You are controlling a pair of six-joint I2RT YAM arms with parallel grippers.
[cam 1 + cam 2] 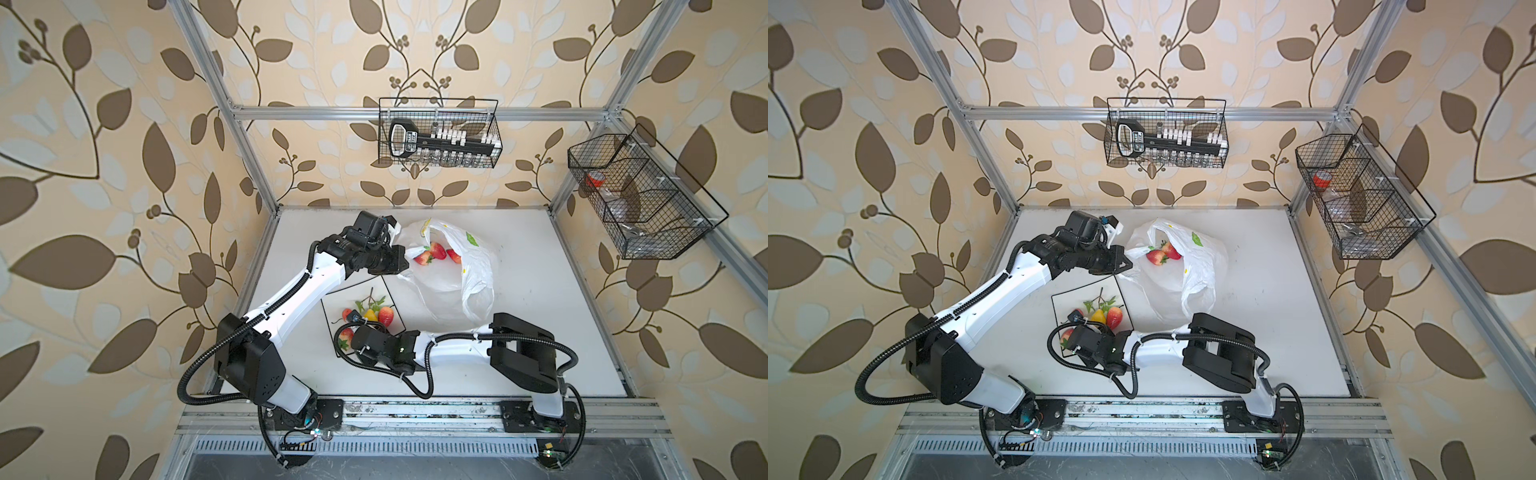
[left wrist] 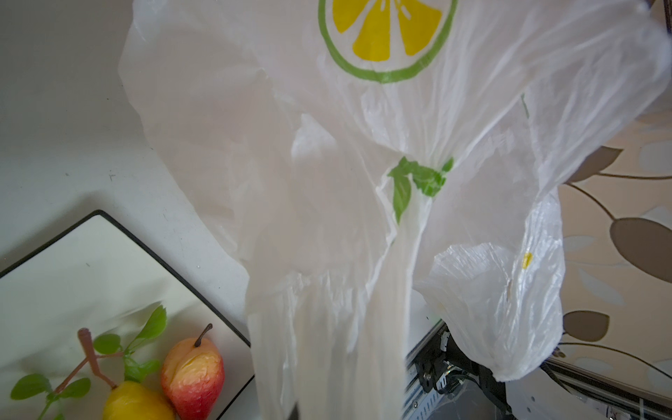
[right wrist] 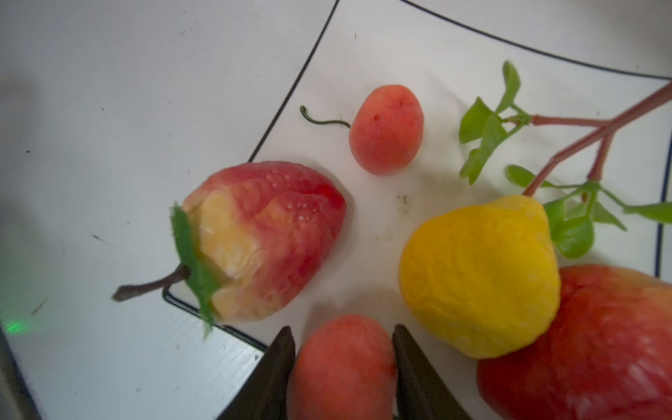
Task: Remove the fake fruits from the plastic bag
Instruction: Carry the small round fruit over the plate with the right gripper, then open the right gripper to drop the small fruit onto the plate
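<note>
The left end effector (image 1: 395,266) is closed on a bunched edge of the bag (image 1: 451,286), just past the plate's (image 1: 333,308) far corner, and the plastic hangs from it in folds. The rest of the bag slumps on the counter (image 1: 540,332) beyond the plate. Its mouth is open, with strawberries (image 1: 432,252) showing inside.

The right end effector (image 3: 342,329) hangs low over the near part of the plate. Its fingers (image 3: 280,363) sit on either side of a small fruit (image 3: 342,374), but I cannot tell whether they pinch it or only flank it.

Also on the plate:
- a pear (image 3: 480,276) with a leafy stem
- a big strawberry (image 3: 589,345) touching the pear
- a second small fruit (image 3: 387,129)
- a pale strawberry (image 3: 262,240) lying across the corner rim
</note>
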